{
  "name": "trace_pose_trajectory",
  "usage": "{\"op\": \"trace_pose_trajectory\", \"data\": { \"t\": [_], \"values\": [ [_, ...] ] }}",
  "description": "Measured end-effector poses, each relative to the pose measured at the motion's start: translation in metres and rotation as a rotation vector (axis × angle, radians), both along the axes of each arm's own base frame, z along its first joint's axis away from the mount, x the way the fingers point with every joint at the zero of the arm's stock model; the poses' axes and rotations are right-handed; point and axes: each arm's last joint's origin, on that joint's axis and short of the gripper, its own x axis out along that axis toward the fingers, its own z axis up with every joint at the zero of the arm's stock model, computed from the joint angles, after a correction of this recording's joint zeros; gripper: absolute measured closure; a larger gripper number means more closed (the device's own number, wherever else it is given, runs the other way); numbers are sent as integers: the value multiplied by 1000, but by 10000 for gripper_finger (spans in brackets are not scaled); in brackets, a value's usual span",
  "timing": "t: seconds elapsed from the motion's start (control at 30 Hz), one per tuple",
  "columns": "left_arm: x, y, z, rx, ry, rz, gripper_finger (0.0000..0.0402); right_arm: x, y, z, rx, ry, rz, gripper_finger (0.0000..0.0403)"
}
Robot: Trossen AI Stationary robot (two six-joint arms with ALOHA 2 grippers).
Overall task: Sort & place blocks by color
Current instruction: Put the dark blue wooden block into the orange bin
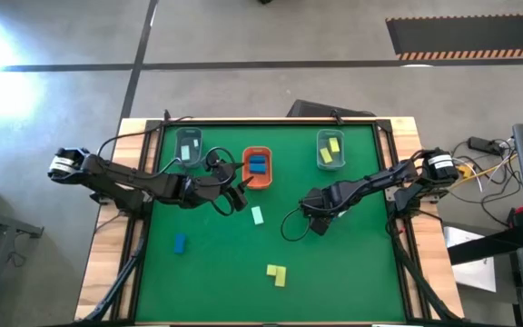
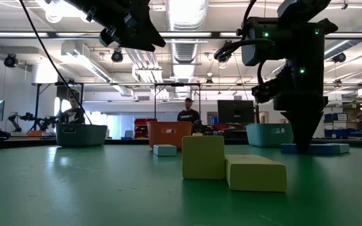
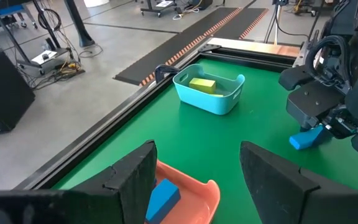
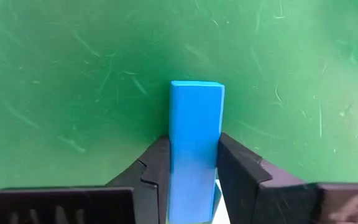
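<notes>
**Right gripper clamped on a blue block at mid-bench**

Broadly, the green bench [image 1: 216,272] is the largest thing here, framed by a dark rim and wooden edges, with most of its near half bare. Three trays stand in a row near the far edge: a grey tray [image 1: 189,145] to the left, an orange tray [image 1: 258,167] in the middle, and a teal tray [image 1: 330,150] to the right, with open green between the orange and teal ones.

The left arm reaches in from the left edge, and the left gripper [image 1: 240,195] hangs raised just beside the orange tray's left side, its fingers [image 3: 135,177] spread apart with nothing between them. The right arm comes in from the right edge; the right gripper [image 4: 192,171] sits low over the centre-right of the bench, squeezing a blue block [image 4: 195,149] between both fingers, with the block's free end over the green surface.

Two blue blocks [image 1: 258,164] lie in the orange tray, and yellow blocks [image 1: 331,150] lie in the teal tray. A mint block [image 1: 258,215] rests alone near the middle, between the two grippers. A second blue block [image 1: 181,242] lies apart toward the left. Two yellow blocks [image 1: 276,273] touch each other near the front edge, well clear of both arms.
</notes>
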Motion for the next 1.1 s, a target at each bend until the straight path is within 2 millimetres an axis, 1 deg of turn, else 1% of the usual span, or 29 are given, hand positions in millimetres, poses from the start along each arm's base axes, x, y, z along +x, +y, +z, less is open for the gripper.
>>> {"op": "trace_pose_trajectory", "data": {
  "t": [0.13,0.37,0.63,0.83,1.1],
  "values": [
    [0,0,0,0,0,0,187,0,0,0,2,0,5,303],
    [0,0,0,0,0,0,187,1,0,4,12,-32,22,303],
    [0,0,0,0,0,0,187,0,0,22,-2,-130,49,304],
    [0,0,0,0,-1,0,187,3,-1,42,-18,-280,105,304],
    [0,0,0,0,0,0,187,16,-6,71,-127,-555,222,304]
  ]
}}
